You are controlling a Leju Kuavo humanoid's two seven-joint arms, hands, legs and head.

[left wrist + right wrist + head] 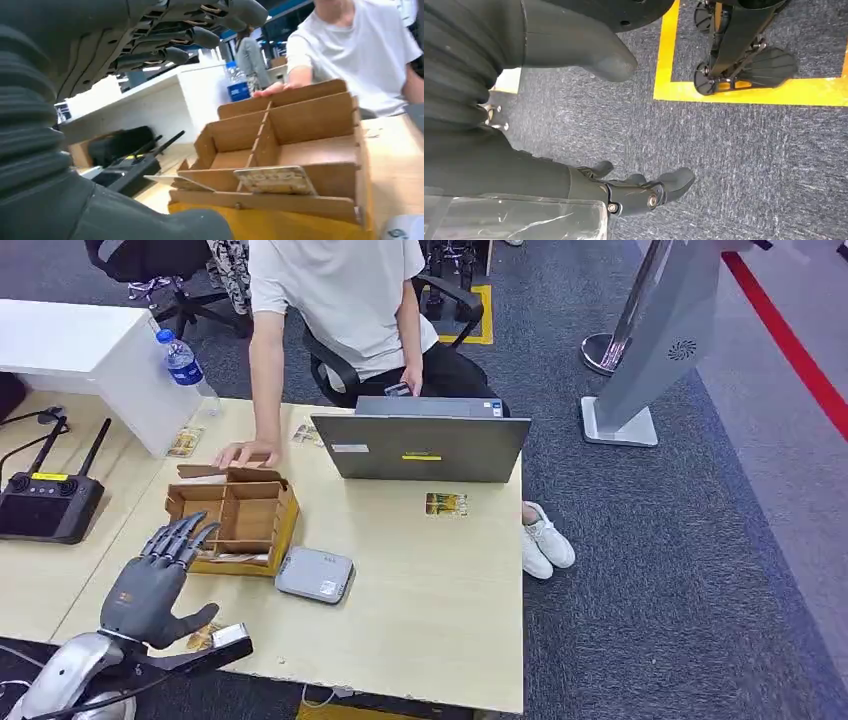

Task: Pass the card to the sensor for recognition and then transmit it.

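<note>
Presently, the grey left hand is held empty with fingers spread, just short of the brown compartmented cardboard box on the pale wooden table. A printed card is seen leaning at the box's front wall. The right hand is hung above grey carpet, empty, fingers loosely apart.

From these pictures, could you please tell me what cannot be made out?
- Card print: blurred, left wrist view.
- Box far compartments: floors hidden behind dividers there; in the head view, left hand covers one corner.
- Sensor label: too small, head view; cut off in the wrist view.
</note>
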